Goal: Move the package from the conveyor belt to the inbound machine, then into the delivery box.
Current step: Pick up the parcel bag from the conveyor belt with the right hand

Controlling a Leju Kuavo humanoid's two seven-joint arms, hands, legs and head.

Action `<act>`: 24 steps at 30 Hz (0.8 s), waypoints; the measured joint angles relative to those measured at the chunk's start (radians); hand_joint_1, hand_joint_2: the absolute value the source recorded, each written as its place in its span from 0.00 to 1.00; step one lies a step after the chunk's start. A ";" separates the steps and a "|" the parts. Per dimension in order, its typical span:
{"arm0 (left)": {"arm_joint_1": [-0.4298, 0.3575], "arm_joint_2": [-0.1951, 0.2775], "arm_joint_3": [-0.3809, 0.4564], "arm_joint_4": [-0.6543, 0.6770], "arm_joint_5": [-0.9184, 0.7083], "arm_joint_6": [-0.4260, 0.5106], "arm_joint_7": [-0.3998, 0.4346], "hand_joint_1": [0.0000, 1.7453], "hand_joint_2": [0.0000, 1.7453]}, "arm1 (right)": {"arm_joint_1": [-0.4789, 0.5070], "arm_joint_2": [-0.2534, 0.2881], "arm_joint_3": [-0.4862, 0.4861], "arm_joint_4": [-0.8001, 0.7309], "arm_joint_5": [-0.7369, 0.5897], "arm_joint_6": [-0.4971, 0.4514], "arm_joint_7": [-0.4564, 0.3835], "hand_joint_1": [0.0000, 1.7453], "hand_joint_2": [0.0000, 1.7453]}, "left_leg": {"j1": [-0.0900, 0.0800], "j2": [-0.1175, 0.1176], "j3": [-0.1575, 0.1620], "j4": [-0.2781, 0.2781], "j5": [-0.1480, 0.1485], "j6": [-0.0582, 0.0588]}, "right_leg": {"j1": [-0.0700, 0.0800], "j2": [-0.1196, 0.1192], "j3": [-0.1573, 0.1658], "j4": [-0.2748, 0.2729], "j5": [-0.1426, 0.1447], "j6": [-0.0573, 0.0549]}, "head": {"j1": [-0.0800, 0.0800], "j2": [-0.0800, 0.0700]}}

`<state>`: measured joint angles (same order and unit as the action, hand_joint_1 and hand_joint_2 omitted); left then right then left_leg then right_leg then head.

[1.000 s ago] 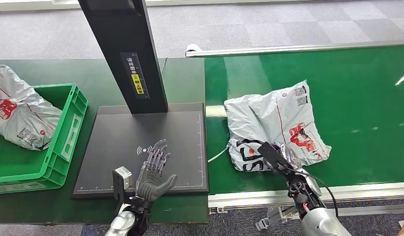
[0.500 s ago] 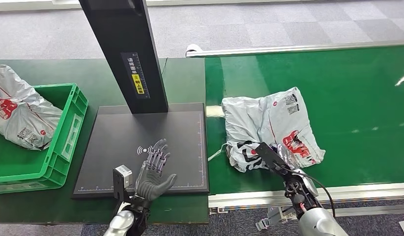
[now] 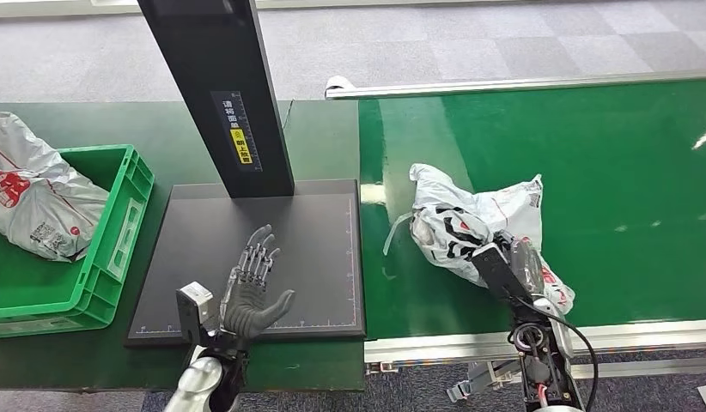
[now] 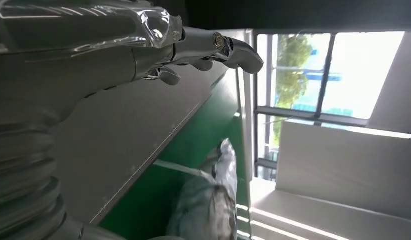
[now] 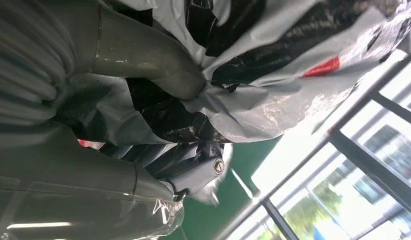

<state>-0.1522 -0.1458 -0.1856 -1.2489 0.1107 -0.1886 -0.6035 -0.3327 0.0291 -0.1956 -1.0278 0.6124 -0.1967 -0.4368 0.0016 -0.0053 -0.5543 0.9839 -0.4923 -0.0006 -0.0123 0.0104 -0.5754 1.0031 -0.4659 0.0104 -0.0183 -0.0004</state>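
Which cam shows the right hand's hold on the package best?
Right wrist view: thumb pressed into the package, close up. Head view shows the right hand on the bunched bag. Left wrist view catches only the bag, far off.

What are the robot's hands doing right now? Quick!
Left hand: open, fingers spread, holding nothing, over the black scanner plate.
Right hand: gripping the grey plastic package over the green belt.
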 joint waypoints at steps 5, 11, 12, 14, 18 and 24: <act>0.002 0.010 0.029 -0.066 -0.023 0.015 -0.010 0.00 1.00 | 0.079 -0.010 0.062 -0.222 -0.012 0.003 0.011 1.00 1.00 | 0.000 0.001 0.001 0.000 0.000 0.000 | 0.000 0.000 0.000 0.000 0.000 0.000 | 0.000 0.000; 0.012 0.012 0.066 -0.129 -0.073 0.041 -0.016 0.00 1.00 | 0.127 -0.022 0.139 -0.370 -0.050 0.057 0.004 1.00 1.00 | 0.000 0.001 0.001 0.000 0.000 0.000 | 0.000 0.000 0.001 0.000 0.000 0.000 | 0.000 0.000; 0.011 0.013 0.074 -0.135 -0.082 0.047 -0.016 0.00 1.00 | 0.126 -0.025 0.156 -0.383 -0.054 0.075 0.011 1.00 1.00 | 0.000 0.001 0.001 0.000 0.000 0.000 | 0.000 0.000 0.001 0.000 0.000 0.000 | 0.000 0.000; 0.007 0.016 0.090 -0.140 -0.099 0.065 -0.017 0.00 1.00 | 0.111 -0.030 0.196 -0.393 -0.063 0.120 0.027 1.00 1.00 | 0.000 0.001 0.001 0.000 0.000 0.000 | 0.000 0.000 0.001 0.000 0.000 0.000 | 0.000 0.000; -0.007 0.024 0.128 -0.141 -0.110 0.096 -0.018 0.00 1.00 | 0.043 -0.032 0.276 -0.352 -0.084 0.177 0.040 1.00 1.00 | 0.000 0.001 0.001 0.000 0.001 -0.001 | 0.000 0.001 0.001 0.000 0.000 0.000 | 0.000 0.000; -0.011 0.042 0.194 -0.140 -0.106 0.137 -0.025 0.00 1.00 | -0.104 -0.025 0.377 -0.195 -0.130 0.230 0.040 1.00 1.00 | 0.000 0.001 0.002 0.000 0.002 -0.001 | 0.000 0.000 0.001 0.001 0.000 0.000 | 0.000 0.000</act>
<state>-0.1633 -0.1034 0.0088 -1.3893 0.0050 -0.0513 -0.6280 -0.4368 0.0040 0.1811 -1.2223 0.4819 0.0331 -0.3967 0.0018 -0.0043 -0.5525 0.9838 -0.4903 -0.0016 -0.0122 0.0108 -0.5740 1.0038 -0.4654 0.0101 -0.0182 -0.0004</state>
